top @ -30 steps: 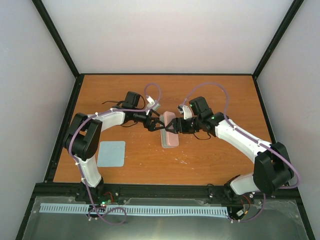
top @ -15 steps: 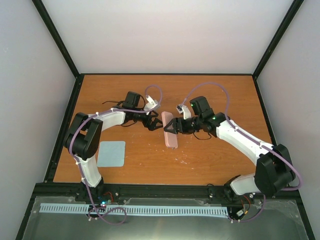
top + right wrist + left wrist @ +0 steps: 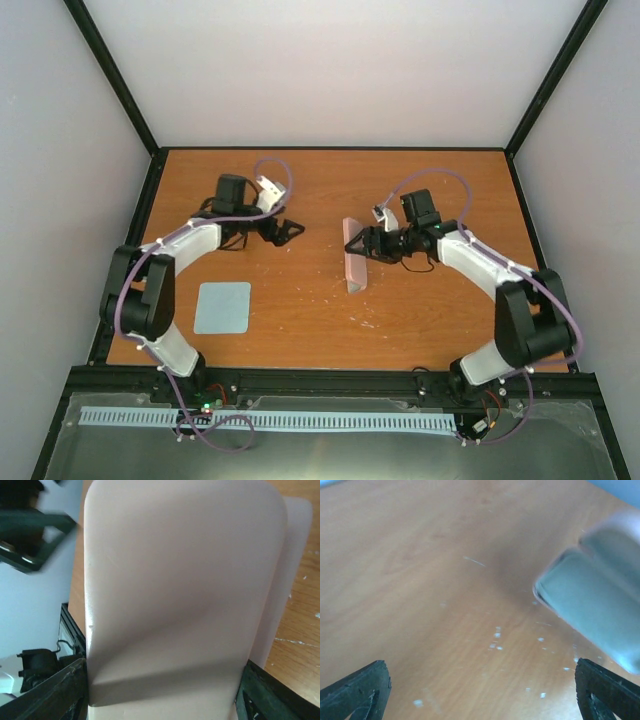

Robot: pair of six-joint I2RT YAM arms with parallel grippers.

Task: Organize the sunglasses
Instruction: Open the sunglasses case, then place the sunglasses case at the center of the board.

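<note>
At mid-table the right gripper point(image 3: 353, 246) clamps the pink case point(image 3: 354, 274) near its far end, its 2 fingers point(image 3: 47, 695) pressed against either side. Well apart to the left, the left gripper point(image 3: 289, 231) hangs spread wide, holding nothing, over the wooden table point(image 3: 435, 580). Near the front left lies the blue-grey cloth point(image 3: 222, 307). Where the sunglasses are, I cannot tell.

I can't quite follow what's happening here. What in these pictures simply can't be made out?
Sunglasses: top view, too small to tell from the dark end of the left arm; neither wrist view shows them.
Inside of the pink case: right wrist view, its own shell fills the frame.
Grey shape: left wrist view, blurred and cut by the right edge.
</note>
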